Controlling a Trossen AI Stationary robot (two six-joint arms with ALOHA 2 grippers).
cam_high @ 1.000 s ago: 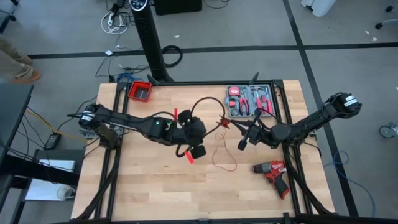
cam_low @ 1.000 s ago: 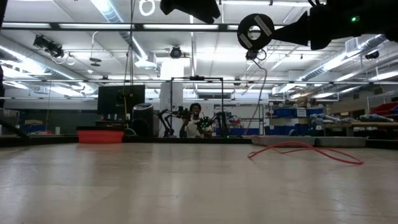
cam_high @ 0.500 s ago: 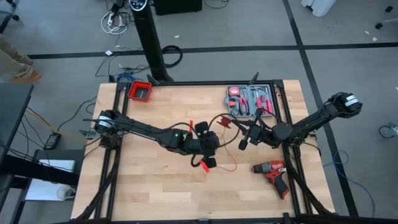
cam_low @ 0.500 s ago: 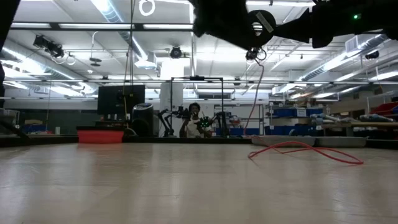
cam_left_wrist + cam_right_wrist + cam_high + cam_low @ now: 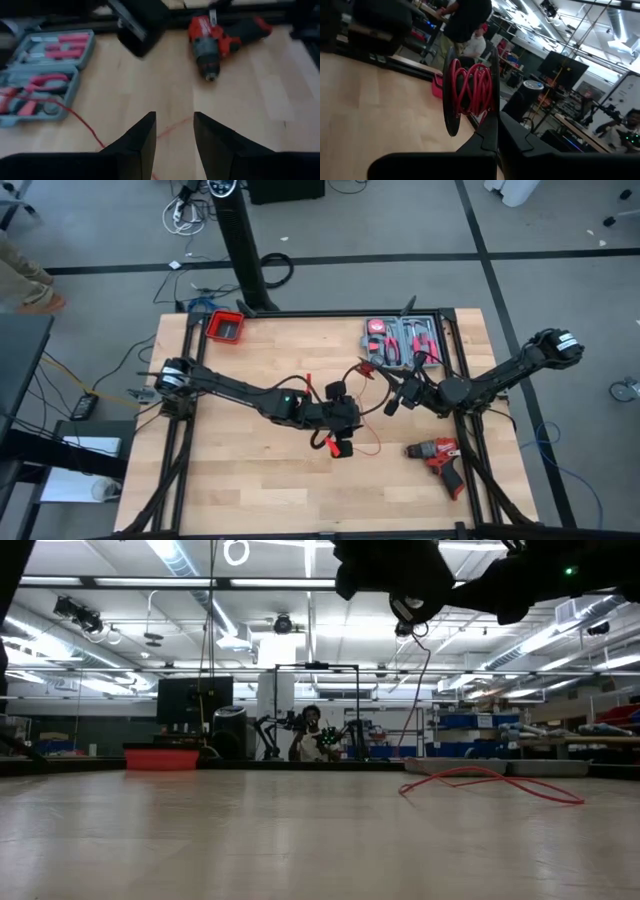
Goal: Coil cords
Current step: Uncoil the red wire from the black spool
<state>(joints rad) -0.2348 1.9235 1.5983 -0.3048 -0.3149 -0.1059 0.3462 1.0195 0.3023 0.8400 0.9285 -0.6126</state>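
Left arm has swung across the table; its pincer [image 5: 340,448] now hangs spread and empty over the loose red cord [image 5: 368,442] just beside it. Right pincer [image 5: 496,131], pressed together, grips a spool [image 5: 470,90] holding part-wound cord, so more winding looks due.

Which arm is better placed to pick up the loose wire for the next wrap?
Left. The left gripper hangs with jaws open over the slack thin red wire on the table; the right gripper is shut on the black spool.

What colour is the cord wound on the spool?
Red, clearest in the right wrist view: cord on a black spool.
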